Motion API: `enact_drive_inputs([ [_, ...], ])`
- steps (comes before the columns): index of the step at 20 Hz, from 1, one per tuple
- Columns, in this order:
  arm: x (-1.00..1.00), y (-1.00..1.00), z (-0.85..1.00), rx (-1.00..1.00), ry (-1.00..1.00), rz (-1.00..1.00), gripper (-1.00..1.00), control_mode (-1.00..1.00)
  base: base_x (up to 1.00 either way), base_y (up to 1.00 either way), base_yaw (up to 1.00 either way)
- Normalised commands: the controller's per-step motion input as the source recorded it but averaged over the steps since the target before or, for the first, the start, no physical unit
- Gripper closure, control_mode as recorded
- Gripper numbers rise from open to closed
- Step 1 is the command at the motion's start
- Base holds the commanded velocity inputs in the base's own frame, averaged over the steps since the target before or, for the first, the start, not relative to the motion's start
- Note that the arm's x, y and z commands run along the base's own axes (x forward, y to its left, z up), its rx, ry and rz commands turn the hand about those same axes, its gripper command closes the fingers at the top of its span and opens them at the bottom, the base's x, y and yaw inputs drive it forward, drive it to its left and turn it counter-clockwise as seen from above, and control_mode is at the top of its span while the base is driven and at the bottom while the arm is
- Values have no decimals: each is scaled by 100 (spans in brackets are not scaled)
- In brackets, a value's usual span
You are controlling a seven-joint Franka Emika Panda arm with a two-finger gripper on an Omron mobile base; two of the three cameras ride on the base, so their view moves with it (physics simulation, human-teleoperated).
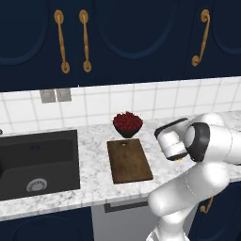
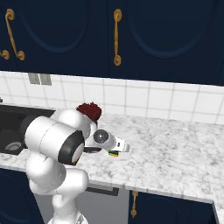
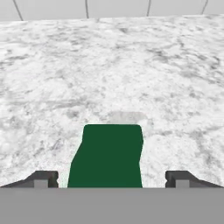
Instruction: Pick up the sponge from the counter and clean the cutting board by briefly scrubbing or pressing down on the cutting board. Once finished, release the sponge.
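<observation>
Green sponge (image 3: 108, 155) lies between the wide-open fingers of the gripper (image 3: 112, 178), long side pointing away from it, nothing held

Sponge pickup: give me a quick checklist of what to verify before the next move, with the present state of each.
1. Jaws wide enough for the sponge: ok. In the hand view the fingertips stand apart on either side of the green top.
2. Sponge centred between the fingers: ok, roughly midway.
3. Sponge gripped: not ok. There is a gap at each fingertip.
4. Sponge resting on the counter: ok, marble all around it.
5. Cutting board free for scrubbing: ok. Its surface is bare, and the bowl of red fruit sits behind its far edge.
6. Gripper height over the sponge: cannot tell.
</observation>
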Motion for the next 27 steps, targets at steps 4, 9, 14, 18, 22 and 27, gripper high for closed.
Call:
enact_drive_inputs([
  [4,-16,0,93,0,-4,0,-100,-100,0,0,0],
  [9,-17,0,100,0,-13,0,-100,-100,0,0,0],
  [14,-24,-18,100,0,-5,0,-100,-100,0,0,0],
  [18,-43,-26,100,5,15,0,-100,-100,0,0,0],
  [22,-63,-28,100,22,31,0,-100,-100,0,0,0],
  [27,-98,-12,95,31,21,0,-100,-100,0,0,0],
])
